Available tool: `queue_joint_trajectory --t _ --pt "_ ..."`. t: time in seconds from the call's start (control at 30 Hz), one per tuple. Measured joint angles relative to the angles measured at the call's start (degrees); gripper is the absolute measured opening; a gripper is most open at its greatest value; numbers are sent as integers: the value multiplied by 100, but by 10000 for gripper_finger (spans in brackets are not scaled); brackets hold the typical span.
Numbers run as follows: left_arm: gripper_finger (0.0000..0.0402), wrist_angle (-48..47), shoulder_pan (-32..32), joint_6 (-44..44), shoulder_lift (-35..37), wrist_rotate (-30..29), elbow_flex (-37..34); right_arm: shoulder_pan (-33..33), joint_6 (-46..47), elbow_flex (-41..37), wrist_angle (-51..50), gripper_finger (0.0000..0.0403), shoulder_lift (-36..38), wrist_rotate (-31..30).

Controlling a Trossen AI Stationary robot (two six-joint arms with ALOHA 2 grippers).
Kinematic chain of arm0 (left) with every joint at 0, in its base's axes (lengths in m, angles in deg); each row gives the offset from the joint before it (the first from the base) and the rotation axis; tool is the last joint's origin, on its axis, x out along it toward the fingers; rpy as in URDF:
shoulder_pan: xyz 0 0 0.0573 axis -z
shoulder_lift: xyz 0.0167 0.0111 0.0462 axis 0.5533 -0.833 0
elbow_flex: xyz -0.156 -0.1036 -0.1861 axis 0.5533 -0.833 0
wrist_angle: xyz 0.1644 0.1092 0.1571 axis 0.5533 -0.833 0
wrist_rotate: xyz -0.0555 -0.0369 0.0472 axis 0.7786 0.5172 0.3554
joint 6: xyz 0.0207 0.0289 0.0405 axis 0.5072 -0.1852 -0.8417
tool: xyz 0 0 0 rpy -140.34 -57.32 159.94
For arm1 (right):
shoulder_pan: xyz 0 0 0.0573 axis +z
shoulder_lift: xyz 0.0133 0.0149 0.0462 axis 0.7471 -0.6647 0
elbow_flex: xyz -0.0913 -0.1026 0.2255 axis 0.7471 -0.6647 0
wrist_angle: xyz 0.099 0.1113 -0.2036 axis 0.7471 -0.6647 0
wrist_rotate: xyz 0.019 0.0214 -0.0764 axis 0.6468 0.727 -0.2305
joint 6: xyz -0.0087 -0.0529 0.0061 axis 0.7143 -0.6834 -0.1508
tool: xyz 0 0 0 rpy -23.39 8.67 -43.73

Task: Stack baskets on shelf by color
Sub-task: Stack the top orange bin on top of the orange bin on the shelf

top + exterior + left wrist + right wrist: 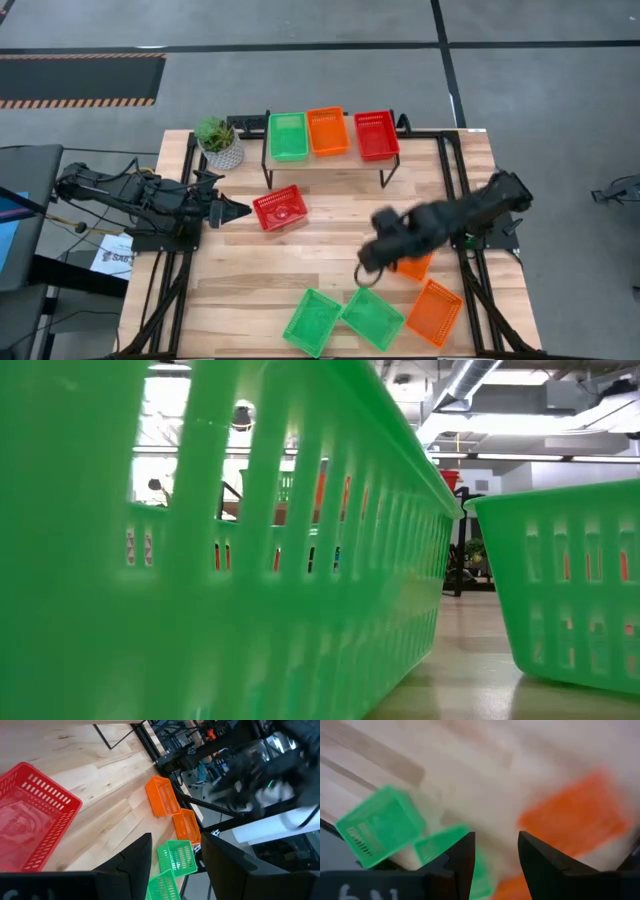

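- On the shelf (330,160), at 12 o'clock on the table, sit one green, one orange and one red basket.
- The right gripper (495,852), jaws apart and empty, hovers over an orange basket (412,265) at 4 o'clock; I judge that pickup comes next and calls for descent onto a rim.
- The left gripper (175,857), jaws apart, waits at 9 o'clock beside a loose red basket (279,210).
- Only the high view shows the shelf top; the low view shows mostly green baskets (230,560).

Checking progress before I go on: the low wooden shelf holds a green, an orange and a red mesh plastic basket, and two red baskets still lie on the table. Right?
Not quite. The high view shows only one red mesh plastic basket on the table. The low wooden shelf does hold a green basket, an orange basket and a red basket.
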Motion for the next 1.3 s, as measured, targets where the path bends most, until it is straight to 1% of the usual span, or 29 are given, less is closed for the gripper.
queue_joint_trajectory --t 0.1,0.17,0.27,0.37,0.47,0.57,0.77,0.87,1.1,1.3 --pt "158 -31 2 20 0 -2 0 364 1317 -619 -236 176 21 235" --pt "158 -47 2 64 -2 -7 0 563 1972 -1052 -169 178 28 322" --pt "158 -50 0 103 0 -24 0 707 2701 -1671 97 180 55 382" --pt "158 -65 0 110 0 -24 0 736 3118 -2236 377 180 181 441" --pt "158 -82 0 118 -2 -26 0 638 3270 -2862 902 179 368 455" --pt "158 -89 0 120 0 -22 0 589 3466 -3479 1208 178 781 474" --pt "158 -316 0 120 -1 -17 0 670 4120 -4524 1359 182 1833 479" --pt "158 -355 0 120 0 -15 0 765 4417 -4933 1581 181 2153 564" --pt "158 -385 0 120 0 -13 0 918 4615 -5626 2291 173 2253 833" --pt "158 -380 0 120 -2 -15 0 876 4699 -6124 2883 179 2249 950"
